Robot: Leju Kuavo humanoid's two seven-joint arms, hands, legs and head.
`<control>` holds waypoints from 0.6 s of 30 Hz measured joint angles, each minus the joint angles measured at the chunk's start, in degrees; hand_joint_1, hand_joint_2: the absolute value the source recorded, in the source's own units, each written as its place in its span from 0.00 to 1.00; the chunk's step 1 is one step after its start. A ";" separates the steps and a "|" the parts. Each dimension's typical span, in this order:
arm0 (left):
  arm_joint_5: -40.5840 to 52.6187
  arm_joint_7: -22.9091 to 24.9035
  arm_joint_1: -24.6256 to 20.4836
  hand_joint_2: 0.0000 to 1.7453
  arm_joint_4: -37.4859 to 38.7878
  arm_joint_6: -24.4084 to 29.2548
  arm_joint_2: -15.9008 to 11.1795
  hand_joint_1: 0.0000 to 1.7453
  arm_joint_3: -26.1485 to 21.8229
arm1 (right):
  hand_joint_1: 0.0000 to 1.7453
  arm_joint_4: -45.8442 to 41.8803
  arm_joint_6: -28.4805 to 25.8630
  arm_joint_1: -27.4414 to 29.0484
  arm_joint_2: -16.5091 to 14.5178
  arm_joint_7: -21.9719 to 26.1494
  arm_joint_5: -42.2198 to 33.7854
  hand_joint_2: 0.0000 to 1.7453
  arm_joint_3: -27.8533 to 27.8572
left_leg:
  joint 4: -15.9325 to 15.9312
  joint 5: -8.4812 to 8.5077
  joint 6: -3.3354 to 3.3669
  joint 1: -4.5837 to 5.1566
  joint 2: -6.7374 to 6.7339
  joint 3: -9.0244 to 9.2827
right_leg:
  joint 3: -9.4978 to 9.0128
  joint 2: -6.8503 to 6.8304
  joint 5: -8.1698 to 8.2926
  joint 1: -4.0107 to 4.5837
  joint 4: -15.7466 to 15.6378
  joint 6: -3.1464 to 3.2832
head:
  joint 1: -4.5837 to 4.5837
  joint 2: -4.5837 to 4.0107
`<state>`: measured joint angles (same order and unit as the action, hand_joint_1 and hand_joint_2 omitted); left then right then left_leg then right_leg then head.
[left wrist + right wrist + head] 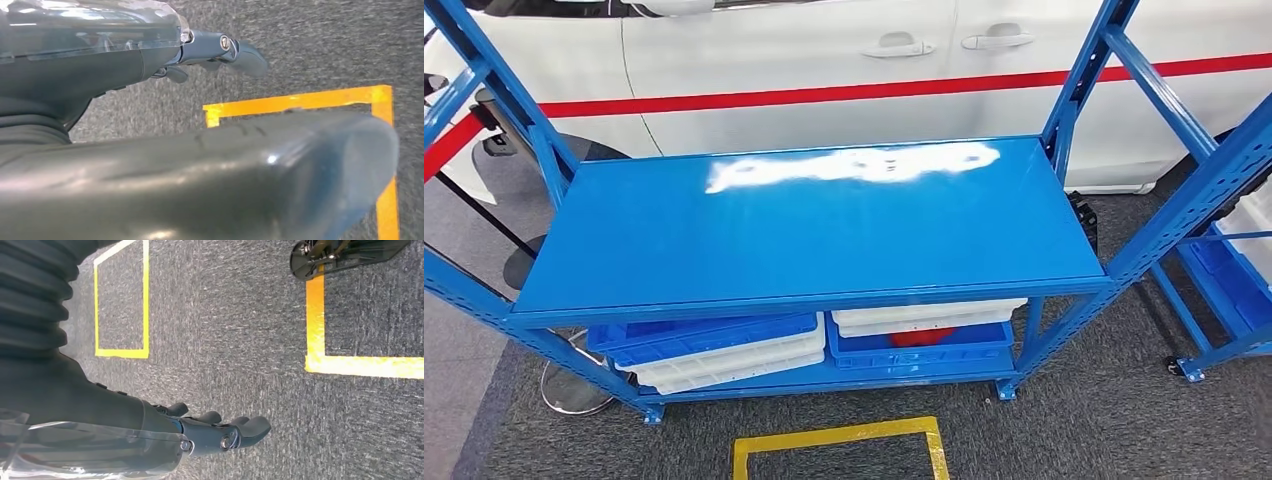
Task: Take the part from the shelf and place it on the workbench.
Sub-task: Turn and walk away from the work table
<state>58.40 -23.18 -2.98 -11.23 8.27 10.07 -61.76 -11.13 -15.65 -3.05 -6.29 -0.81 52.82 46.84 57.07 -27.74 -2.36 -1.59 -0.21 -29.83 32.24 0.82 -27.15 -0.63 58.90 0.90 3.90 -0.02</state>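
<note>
**Both Hands Hang Free by the Blue Shelf**

Right now the robot looks down at a blue shelf point(814, 225). Its wide top board is bare and shiny, with a bright patch of light on it. Under that board, on the low level, sit stacked blue and white bins point(724, 350) on one side and more bins point(924, 330) on the other. Something red point(921, 337) peeks out between the bins on that other side. It may be the part, but so little of it shows that nobody can be sure.

The left hand point(220, 50) hangs over the grey carpet point(240, 340). Its fingers are loosely spread and it holds nothing. The right hand point(220, 432) also hangs over the carpet, fingers gently curved and apart, with nothing in it.

How far along is the job? No part is in either hand, and no workbench can be seen from here. That fits two stories. The part may be waiting down in the bins, or it may already sit on a workbench somewhere out of sight. These pictures cannot settle which.

Yellow tape squares point(839, 445) mark the floor near the robot's feet. A white car point(824, 60) with a red stripe stands behind the shelf. No words, brands or labels can be read anywhere.
</note>
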 joint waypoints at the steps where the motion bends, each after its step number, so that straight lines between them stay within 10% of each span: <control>1: -0.04 0.05 0.01 0.25 0.00 0.01 0.00 0.00 -0.02 | 0.00 0.00 0.00 0.01 0.00 -0.01 0.00 1.00 0.00 | -0.02 0.17 0.36 0.16 0.02 -0.04 | -0.01 0.04 0.00 0.00 -0.03 -0.19 | 0.00 0.00; 4: -0.14 0.26 0.01 1.00 0.00 0.06 -0.02 0.00 -0.10 | 0.00 0.00 0.03 0.03 -0.01 -0.05 0.00 1.00 0.00 | 0.02 0.05 0.70 0.54 0.01 -0.02 | -0.09 0.04 0.06 -0.22 -0.15 -0.61 | 0.00 0.00; 18: -3.98 3.54 0.59 1.00 -0.15 0.47 -0.73 0.00 3.22 | 0.00 -0.44 0.87 0.69 0.05 -1.07 -2.39 1.00 -3.06 | 0.08 -0.02 1.09 0.80 0.01 -0.02 | -0.15 0.05 0.06 -0.65 -0.33 -1.01 | 0.01 0.00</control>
<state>54.41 -19.64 -2.38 -11.38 8.74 9.34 -58.54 -11.57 -14.78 -2.36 -6.24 -1.88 50.43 43.78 57.15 -27.76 -1.26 -0.79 -0.19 -29.85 32.08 0.87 -27.09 -1.28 58.57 -0.10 3.91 -0.02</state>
